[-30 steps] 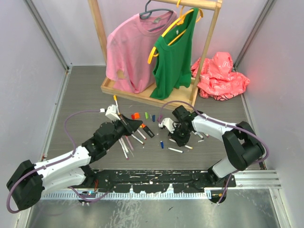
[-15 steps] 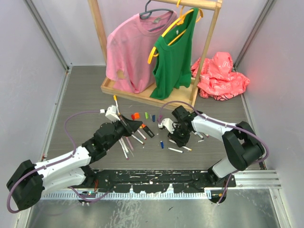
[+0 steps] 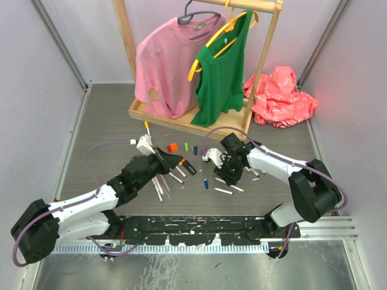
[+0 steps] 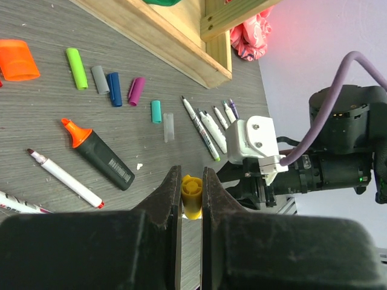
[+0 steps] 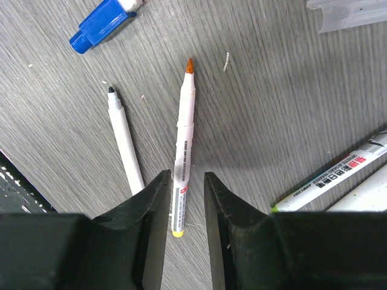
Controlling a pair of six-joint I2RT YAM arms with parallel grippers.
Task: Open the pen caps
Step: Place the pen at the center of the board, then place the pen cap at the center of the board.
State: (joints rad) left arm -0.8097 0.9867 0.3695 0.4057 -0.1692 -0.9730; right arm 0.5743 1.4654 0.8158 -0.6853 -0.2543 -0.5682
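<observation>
Just parted right gripper (image 5: 186,176) around bare orange-tipped marker (image 5: 185,121), lower centre; left gripper (image 4: 191,172) clamped on yellow cap (image 4: 192,198), so likely another opened.

A yellow cap (image 4: 192,196), a blue cap (image 5: 100,26) and an orange-tipped white marker (image 5: 184,145) show against the grey wood-grained table (image 5: 290,90).

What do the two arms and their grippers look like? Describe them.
Both the left arm and right arm have white tube-like links between bulky black joints, each with a loose purple cable looping alongside. The left gripper and right gripper each have two flat black fingers.
</observation>
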